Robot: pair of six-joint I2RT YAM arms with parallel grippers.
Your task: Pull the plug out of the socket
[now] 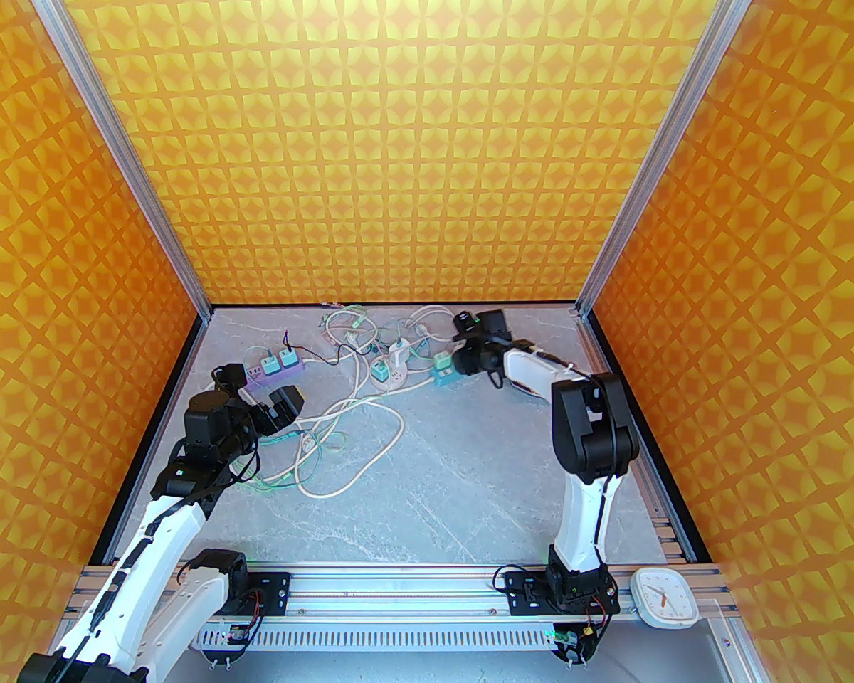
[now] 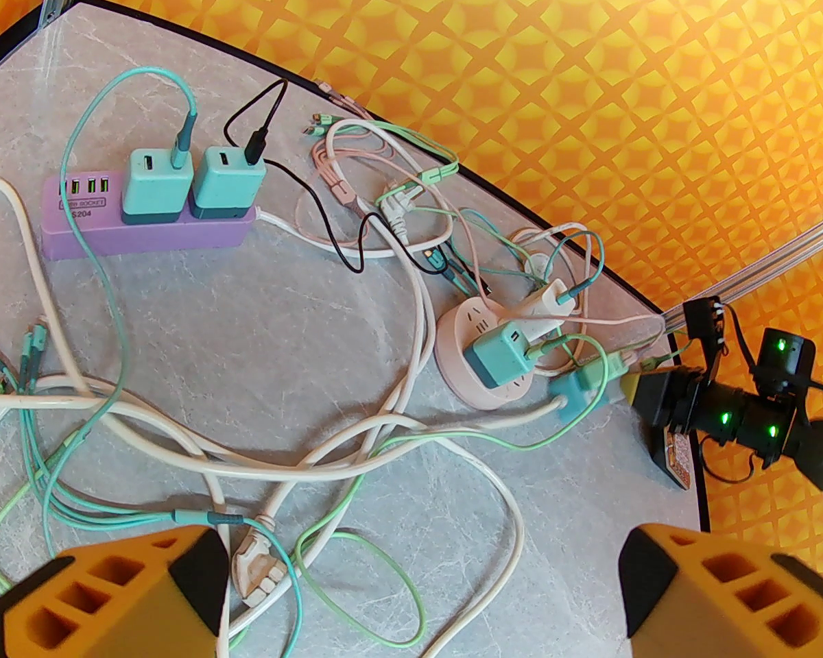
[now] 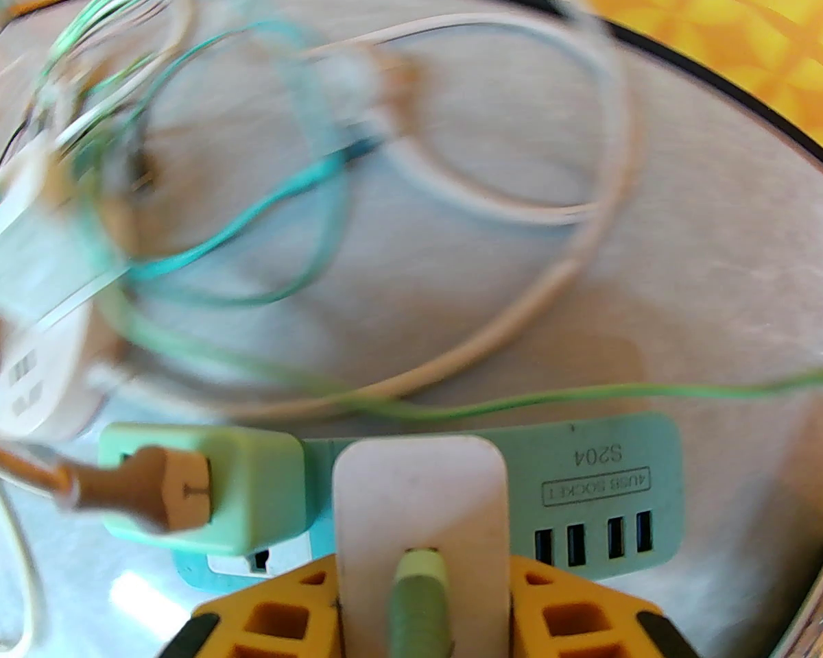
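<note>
Left arm [image 1: 164,531] and right arm [image 1: 583,516]: white link shells, black joint housings, thin black cables run alongside. Fingers [image 2: 727,587] are orange-yellow plastic with rectangular cut-outs and black tips. Green LEDs [image 2: 725,419] on the right wrist.

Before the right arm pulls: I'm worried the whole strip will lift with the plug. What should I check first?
1. Right end effector astride the white plug: ok, a finger at each side.
2. Grip fully closed: cannot tell.
3. Teal power strip braced: not ok; the left end effector hangs open, far from it.
4. Mint plug clear of the fingers: cannot tell, very close.
5. Green cable in the white plug free: cannot tell, it runs between the fingers.
</note>
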